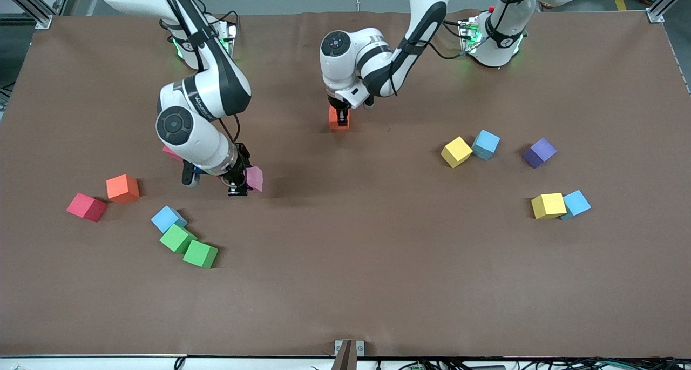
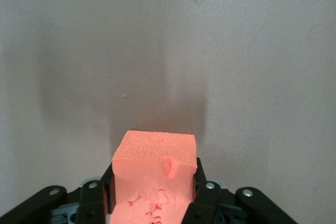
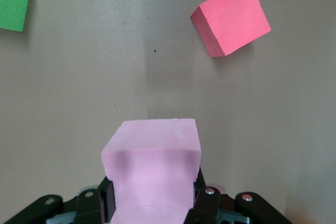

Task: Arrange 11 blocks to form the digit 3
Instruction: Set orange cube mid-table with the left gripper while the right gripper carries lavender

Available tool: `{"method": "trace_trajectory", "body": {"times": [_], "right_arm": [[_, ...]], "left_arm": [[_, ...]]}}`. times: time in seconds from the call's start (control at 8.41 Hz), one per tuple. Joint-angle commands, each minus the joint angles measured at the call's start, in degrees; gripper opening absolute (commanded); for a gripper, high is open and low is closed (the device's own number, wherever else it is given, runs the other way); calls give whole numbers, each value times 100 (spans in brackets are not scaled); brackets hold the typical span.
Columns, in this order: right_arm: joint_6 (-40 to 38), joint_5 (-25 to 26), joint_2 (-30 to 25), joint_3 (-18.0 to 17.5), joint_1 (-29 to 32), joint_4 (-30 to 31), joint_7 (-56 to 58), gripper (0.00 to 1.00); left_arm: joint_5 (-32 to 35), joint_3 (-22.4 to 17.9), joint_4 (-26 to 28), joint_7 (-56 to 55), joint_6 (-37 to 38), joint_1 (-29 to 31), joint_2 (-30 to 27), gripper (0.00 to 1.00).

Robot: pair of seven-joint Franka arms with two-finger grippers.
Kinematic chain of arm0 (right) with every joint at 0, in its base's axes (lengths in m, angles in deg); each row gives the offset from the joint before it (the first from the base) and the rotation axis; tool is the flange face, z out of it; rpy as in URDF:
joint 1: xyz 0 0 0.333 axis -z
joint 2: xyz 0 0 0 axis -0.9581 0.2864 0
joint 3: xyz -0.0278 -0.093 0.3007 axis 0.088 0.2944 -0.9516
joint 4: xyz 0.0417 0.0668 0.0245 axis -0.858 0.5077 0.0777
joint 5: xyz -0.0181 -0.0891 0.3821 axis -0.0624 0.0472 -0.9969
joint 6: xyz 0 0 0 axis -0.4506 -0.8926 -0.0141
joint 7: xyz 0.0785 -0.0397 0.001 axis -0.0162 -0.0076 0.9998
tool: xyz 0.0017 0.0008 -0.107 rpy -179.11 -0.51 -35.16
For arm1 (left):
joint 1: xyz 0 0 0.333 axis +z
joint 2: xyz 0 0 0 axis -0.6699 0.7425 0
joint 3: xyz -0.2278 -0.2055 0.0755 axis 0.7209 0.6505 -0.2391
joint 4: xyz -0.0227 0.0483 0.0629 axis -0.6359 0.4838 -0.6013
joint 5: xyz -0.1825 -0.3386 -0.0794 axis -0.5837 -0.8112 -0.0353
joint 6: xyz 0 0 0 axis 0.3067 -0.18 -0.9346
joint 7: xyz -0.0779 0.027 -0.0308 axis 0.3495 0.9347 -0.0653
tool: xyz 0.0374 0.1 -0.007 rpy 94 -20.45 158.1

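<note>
Brown matting covers the whole table [image 1: 345, 283], and no part of the digit 3 stands on it yet. My left gripper [image 1: 340, 112] is pinched on an orange cube [image 1: 339, 119], low over the bare middle of the table toward the robots' bases; the left wrist view shows its fingers [image 2: 202, 195] on either side of the foam [image 2: 155, 174]. My right gripper [image 1: 238, 186] is clamped on the pink cube [image 1: 254, 179], over bare mat toward the right arm's end, with a red cube [image 3: 231, 17] lying on the mat close by.

As I judge it, the coming move turns on this: my orange cube hangs over the open centre where the figure could start, so the left arm is the nearer one to place first, and the pink cube must travel toward it.

Loose blocks lie in two clusters: another orange cube [image 1: 123, 188], a red one [image 1: 86, 207], a blue one [image 1: 167, 219] and two green cubes [image 1: 189, 247] near my right arm; two yellow cubes [image 1: 456, 152], blue ones [image 1: 486, 144] and a purple cube [image 1: 539, 153] toward the left arm's end.
</note>
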Motion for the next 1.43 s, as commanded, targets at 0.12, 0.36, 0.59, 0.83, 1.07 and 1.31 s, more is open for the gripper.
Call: {"method": "trace_trajectory", "body": {"times": [0.12,0.36,0.59,0.83,1.07,1.31], "right_arm": [[-42,25,-70,-62,41,85,-196,0],[-77,34,-88,-62,-29,85,-597,0],[-95,34,-97,-71,-109,85,-714,0],[-165,34,-97,-71,-144,85,-723,0],[-323,34,-114,-79,-223,85,-907,0],[-376,34,-141,-79,-398,102,-1100,0]], "left_arm": [[328,-57,108,-1132,-202,-200,-30,73],[328,-57,99,-1194,-158,-218,-74,100],[328,-48,73,-1203,182,-227,-257,100],[345,-57,73,-1029,508,-148,-749,100],[573,-65,72,-31,651,263,-1040,100],[582,-57,81,1042,660,808,-1119,100]]}}
